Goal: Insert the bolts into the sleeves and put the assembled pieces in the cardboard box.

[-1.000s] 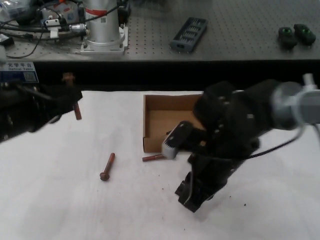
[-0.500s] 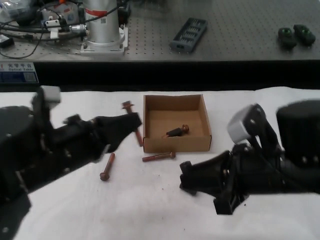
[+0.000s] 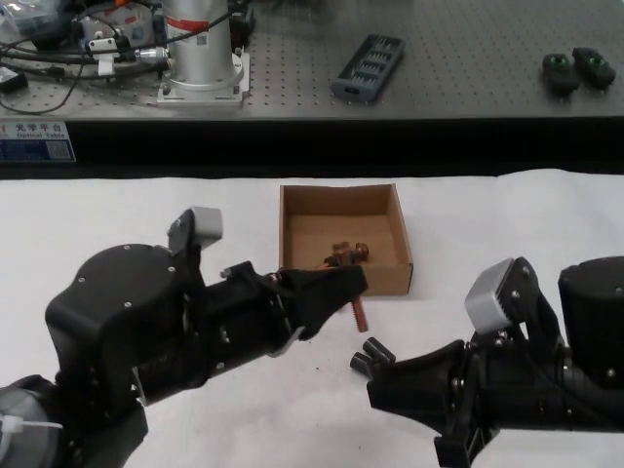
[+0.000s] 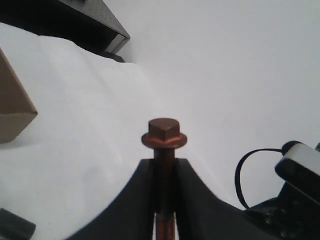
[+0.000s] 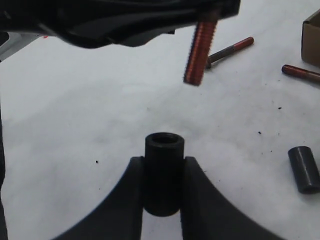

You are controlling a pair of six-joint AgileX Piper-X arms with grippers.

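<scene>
Left gripper (image 4: 164,167) is clamping the shank of a rust-red bolt (image 4: 164,134), its flanged hex head standing clear of the fingers and its threaded end hanging over the worktop's (image 3: 117,219) middle, just before the cardboard box (image 3: 336,200). Right gripper (image 5: 164,167) is squeezing a short black sleeve (image 5: 164,150), whose open bore is facing that threaded tip without touching it. One assembled piece (image 3: 349,255) is lying inside the box.
</scene>
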